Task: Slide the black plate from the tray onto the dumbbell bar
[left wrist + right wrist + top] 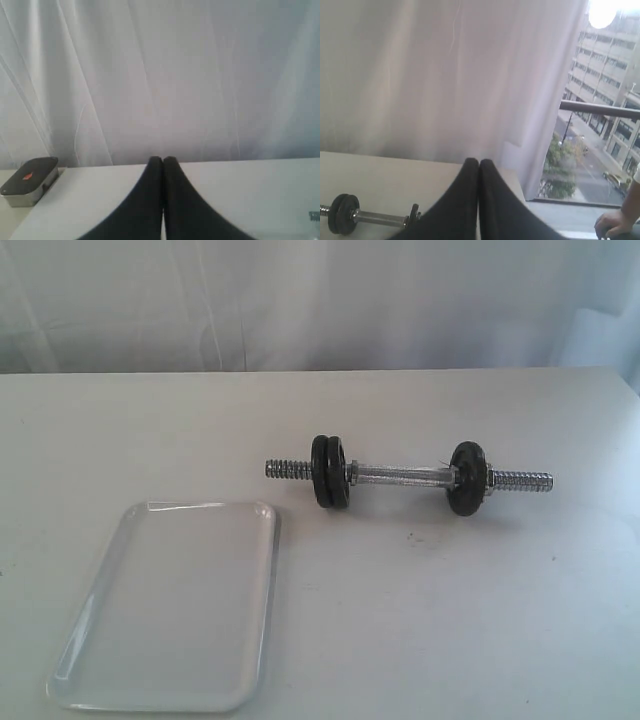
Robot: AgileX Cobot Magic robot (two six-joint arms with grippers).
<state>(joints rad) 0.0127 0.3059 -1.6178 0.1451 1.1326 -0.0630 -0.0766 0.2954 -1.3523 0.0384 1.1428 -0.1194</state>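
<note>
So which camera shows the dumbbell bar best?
The exterior view: the whole dumbbell bar shows. The right wrist view catches part, the rest behind the right gripper; the left wrist view shows none clearly.

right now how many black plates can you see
3. Two black plates sit together near the left end of the dumbbell bar, one black plate near its right end. None lies in the tray.

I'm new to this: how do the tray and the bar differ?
The tray is a flat white rectangle; the bar is a slim chrome rod. The tray holds nothing; the bar carries three black discs. Both lie on the table, apart from each other.
</note>
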